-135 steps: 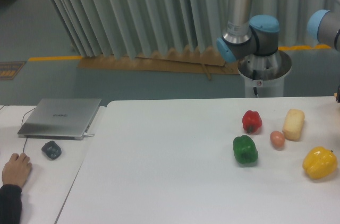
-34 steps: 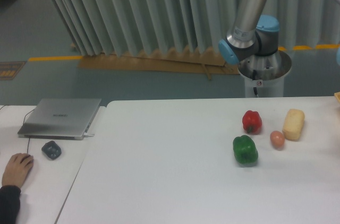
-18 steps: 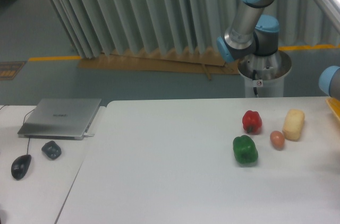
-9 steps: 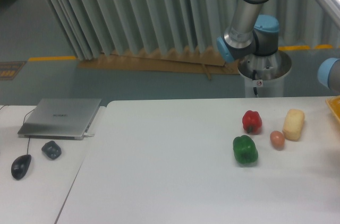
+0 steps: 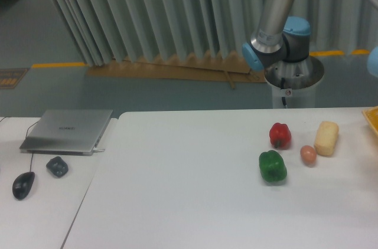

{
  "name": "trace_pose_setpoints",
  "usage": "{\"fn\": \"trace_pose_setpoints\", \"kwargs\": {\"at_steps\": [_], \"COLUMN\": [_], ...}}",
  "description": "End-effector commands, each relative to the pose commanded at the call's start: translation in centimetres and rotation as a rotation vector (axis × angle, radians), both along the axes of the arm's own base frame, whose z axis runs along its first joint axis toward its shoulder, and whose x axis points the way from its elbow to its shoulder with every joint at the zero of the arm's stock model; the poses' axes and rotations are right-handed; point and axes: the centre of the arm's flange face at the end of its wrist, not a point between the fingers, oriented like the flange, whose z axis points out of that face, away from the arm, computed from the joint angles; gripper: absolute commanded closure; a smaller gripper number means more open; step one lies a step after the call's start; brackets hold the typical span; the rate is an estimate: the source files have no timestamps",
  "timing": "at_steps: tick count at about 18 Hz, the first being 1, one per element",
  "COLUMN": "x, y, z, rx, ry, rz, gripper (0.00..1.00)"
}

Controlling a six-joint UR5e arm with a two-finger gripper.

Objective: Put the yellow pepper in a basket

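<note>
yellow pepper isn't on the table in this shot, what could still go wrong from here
The pepper and the jaws are out of frame, so the camera cannot confirm the hold or the drop; only a yellow edge shows at the right border, too little to identify. If the arm sweeps back low, it could knock the pale-yellow block, the egg or the red pepper.

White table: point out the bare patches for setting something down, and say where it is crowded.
The white table is bare from its left edge to the green pepper, and along the front below it. Crowded: the right rear, where the red pepper, egg and pale-yellow block sit close together. The side table holds laptop and mouse.
</note>
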Motion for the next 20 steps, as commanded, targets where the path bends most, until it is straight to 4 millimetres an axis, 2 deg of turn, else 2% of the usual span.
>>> {"fn": "trace_pose_setpoints", "kwargs": {"at_steps": [2,5,8,10,15,20], "x": [1.5,3.2,4.7,4.9,4.8,4.6], "y": [0.0,-0.2,-0.1,0.8,1.4,1.1], "z": [1.7,2.2,0.5,0.0,-1.9,-1.6], "rx": [-0.004,-0.023,-0.035,-0.051,-0.066,-0.064], "ry": [-0.017,-0.046,-0.078,-0.082,-0.109,-0.107], "rz": [-0.010,-0.024,-0.088,-0.118,-0.186,-0.184], "gripper": [0.00,0.00,0.00,0.00,0.00,0.00]}}
